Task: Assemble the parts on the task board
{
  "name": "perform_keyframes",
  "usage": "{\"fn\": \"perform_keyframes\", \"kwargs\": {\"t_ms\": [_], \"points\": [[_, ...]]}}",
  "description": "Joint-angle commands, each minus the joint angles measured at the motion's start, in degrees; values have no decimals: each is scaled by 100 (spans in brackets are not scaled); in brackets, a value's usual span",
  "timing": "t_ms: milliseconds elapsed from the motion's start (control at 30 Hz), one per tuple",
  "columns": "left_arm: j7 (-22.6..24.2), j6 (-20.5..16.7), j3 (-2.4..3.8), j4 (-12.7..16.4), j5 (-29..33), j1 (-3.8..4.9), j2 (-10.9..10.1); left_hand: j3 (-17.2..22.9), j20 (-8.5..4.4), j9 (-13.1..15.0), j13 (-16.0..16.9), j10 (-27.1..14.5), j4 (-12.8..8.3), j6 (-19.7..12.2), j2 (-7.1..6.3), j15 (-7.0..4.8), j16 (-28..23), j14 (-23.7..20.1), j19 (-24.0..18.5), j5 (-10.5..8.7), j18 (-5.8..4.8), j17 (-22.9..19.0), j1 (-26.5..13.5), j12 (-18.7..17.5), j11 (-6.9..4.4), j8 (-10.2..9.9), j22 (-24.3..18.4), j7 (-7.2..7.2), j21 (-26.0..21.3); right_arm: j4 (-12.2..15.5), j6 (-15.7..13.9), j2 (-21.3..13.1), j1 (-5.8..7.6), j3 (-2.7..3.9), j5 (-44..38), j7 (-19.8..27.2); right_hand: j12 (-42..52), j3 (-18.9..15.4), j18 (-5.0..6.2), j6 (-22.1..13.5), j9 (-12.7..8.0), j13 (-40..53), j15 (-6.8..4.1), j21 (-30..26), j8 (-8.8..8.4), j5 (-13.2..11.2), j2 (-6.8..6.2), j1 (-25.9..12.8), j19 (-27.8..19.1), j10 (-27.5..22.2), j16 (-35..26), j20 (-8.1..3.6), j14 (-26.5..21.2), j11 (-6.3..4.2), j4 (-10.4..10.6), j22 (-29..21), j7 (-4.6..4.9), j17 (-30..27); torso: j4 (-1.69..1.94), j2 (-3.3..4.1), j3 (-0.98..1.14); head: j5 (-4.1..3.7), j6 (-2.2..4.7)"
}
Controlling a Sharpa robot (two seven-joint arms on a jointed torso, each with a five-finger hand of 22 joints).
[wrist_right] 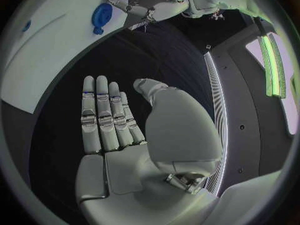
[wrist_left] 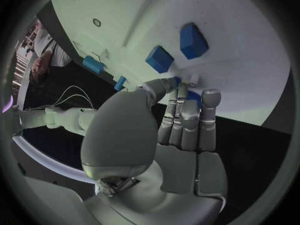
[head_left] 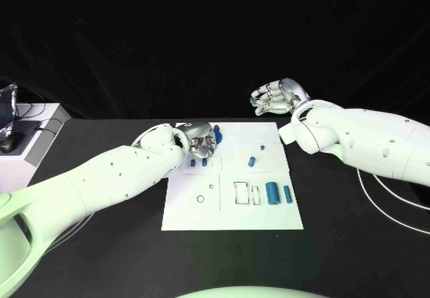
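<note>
The white board [head_left: 233,211] lies in the middle of the black table [head_left: 107,261], with small blue parts spread over it. Two short blue blocks [head_left: 198,162] sit just in front of the left hand [head_left: 202,139], another small blue piece [head_left: 253,162] lies toward the board's middle, and two blue cylinders [head_left: 279,193] lie near the board's right edge beside outlined slots.

The left hand is over the board's far left corner, fingers pointing down and close together, with a round blue part [head_left: 216,131] showing at the fingertips. In the left wrist view that blue part [wrist_left: 194,96] peeks out behind the fingers [wrist_left: 187,117], which lie side by side against it; whether they grip it or only touch it I cannot tell. The right wrist view catches the same round part [wrist_right: 101,16] face-on, as a disc next to the left hand.

The right hand [head_left: 278,97] is raised well off the board beyond its far right corner; its own wrist view shows the fingers [wrist_right: 103,117] straight, flat and holding nothing. The left hand is plainly the nearer one for the next move.
</note>
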Motion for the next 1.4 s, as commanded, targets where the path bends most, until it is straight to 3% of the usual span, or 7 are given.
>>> {"fn": "perform_keyframes", "kwargs": {"t_ms": [33,233,800,900,1200,1400], "points": [[22,190,-22,-13,32,-32,7,12,-18,30,16,127,-59,109,83,-14,44,81,98,-36,-73,37,-12,-56,-20,39,116,-1,101,11,87,6,-1,2,-32,75,-37,21,26,45,-6,-5,6,1,-28,22,-8,-7,-28,18,-27,-5,-8,8,-12,-5,48,-8,1,-3,-4,4,-1],[49,73,-22,-22,36,-33,-6,70,-55,48,35,312,-153,220,129,-51,72,163,230,-56,-105,58,19,-127,-57,43,276,-22,243,9,89,5,-1,2,-34,75,-37,21,26,45,-6,-5,6,1,-28,22,-8,-7,-28,18,-27,-5,-8,8,-12,-5,48,-8,2,-3,-1,10,4],[208,-301,6,186,411,-40,-182,126,-70,38,20,391,-230,226,92,-41,111,249,292,-74,-124,142,-32,-327,-35,-35,364,12,329,17,87,-20,-1,2,-40,78,-37,21,26,45,-6,-5,6,1,-28,22,-8,-7,-28,18,-27,-5,-8,8,-12,-5,48,-8,-1,-3,-1,12,31],[201,-285,67,254,523,-42,-232,126,-68,37,19,398,-230,227,87,-39,111,250,291,-73,-125,137,-47,-349,-32,-42,365,16,331,16,87,-25,-1,2,-40,79,-37,21,26,45,-6,-5,6,1,-28,22,-8,-7,-28,18,-27,-5,-8,8,-12,-5,48,-8,-2,-5,0,15,40],[123,-134,363,555,952,-50,-488,120,-62,36,16,411,-229,230,75,-33,108,249,293,-74,-127,122,-78,-391,-27,-57,372,22,336,13,89,-45,-1,2,-40,78,-32,29,29,71,-9,-29,2,4,-32,27,-7,-8,-26,32,-37,-5,0,1,-21,-28,39,-12,16,-16,-1,14,41],[49,47,458,697,1074,-49,-669,120,-62,36,16,413,-229,230,75,-33,110,251,297,-73,-128,128,-81,-397,-27,-59,376,22,339,11,92,-60,-1,1,-40,75,-32,29,29,71,-9,-29,2,4,-32,27,-7,-8,-26,32,-37,-5,0,1,-21,-28,39,-12,26,-18,-6,10,37]]}}
